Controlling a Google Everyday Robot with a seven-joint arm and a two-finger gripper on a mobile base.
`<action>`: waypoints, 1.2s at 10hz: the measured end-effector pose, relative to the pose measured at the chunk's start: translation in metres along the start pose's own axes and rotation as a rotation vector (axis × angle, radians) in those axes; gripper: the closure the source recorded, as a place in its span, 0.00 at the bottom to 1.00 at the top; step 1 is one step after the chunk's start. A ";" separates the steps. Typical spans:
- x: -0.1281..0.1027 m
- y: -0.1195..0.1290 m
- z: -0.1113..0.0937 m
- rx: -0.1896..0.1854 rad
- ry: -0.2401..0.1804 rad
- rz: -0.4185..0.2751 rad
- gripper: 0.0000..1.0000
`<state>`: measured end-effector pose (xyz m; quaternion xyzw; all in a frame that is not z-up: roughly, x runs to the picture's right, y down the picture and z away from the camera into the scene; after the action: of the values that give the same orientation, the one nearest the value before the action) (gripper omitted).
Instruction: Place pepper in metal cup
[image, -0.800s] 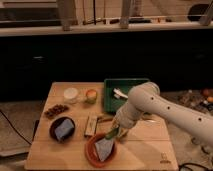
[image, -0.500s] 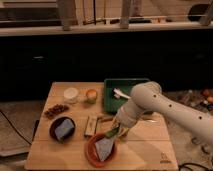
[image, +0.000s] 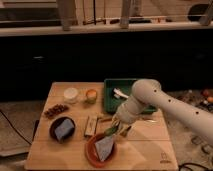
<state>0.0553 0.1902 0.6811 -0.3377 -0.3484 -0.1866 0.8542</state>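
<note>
My gripper (image: 114, 129) hangs from the white arm that reaches in from the right. It is just above the far edge of the orange plate (image: 90, 150). It is shut on the small dark-green pepper (image: 110, 131), which shows at the fingertips. The metal cup (image: 91, 125), a small grey-brown cylinder, stands on the wooden table (image: 145, 145) just right of and behind the gripper. The pepper is apart from the cup and to the left of it.
A folded grey-blue cloth (image: 104, 146) lies on the orange plate. A dark bowl (image: 53, 131) holding a blue cloth sits at the left, with a small dish of nuts (image: 55, 110) behind it. A white cup (image: 71, 94), a greenish cup with an orange top (image: 90, 95) and a green tray (image: 114, 102) stand at the back.
</note>
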 end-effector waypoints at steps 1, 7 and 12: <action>0.001 0.000 -0.001 0.000 -0.012 0.007 1.00; 0.006 0.005 -0.004 -0.004 -0.049 0.035 1.00; 0.013 0.011 -0.004 0.004 -0.103 0.073 1.00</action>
<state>0.0723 0.1942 0.6834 -0.3579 -0.3796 -0.1370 0.8421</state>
